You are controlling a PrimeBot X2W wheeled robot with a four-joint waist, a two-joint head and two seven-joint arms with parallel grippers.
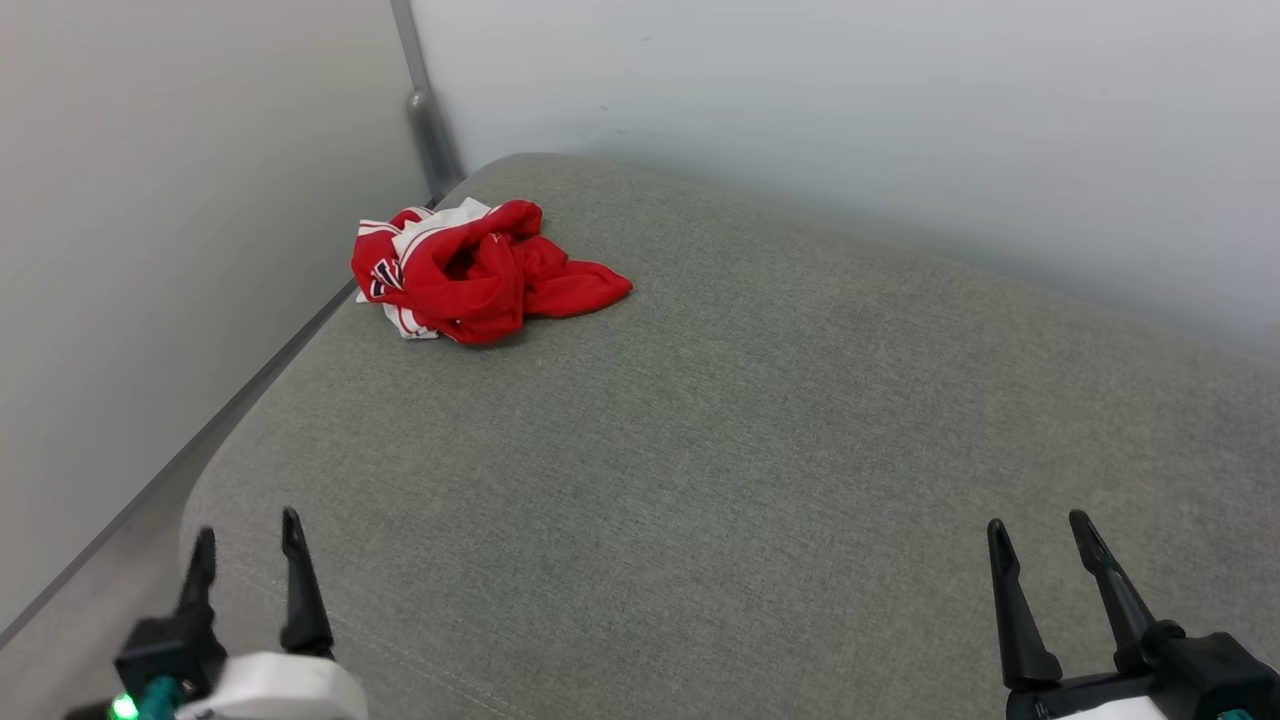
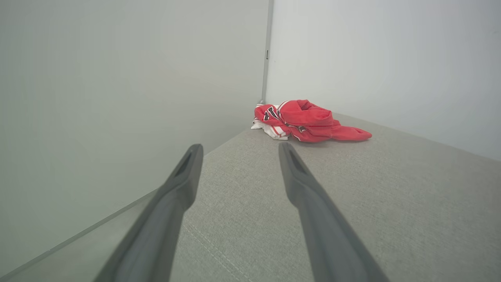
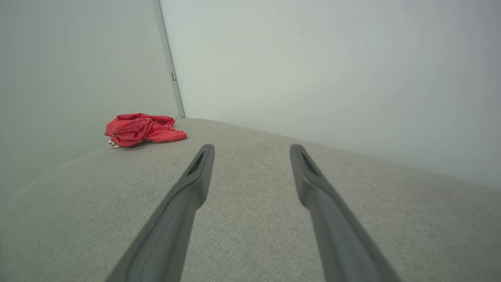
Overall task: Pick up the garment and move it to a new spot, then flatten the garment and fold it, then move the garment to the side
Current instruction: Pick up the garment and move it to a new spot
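Garment: red jersey tee (image 1: 480, 272), bunched in a loose heap, not spread or folded.
Colours: mostly red, white fabric with red striping on one side, a scrap of black white-edged print showing.
Shape: one red flap trails out flat from the pile.
Support: resting on grey upholstered cushion (image 1: 700, 450), in its far corner.
From left gripper (image 1: 248, 545): well ahead of the fingertips, slightly right, untouched.
From right gripper (image 1: 1042, 548): well ahead, far off to the left.
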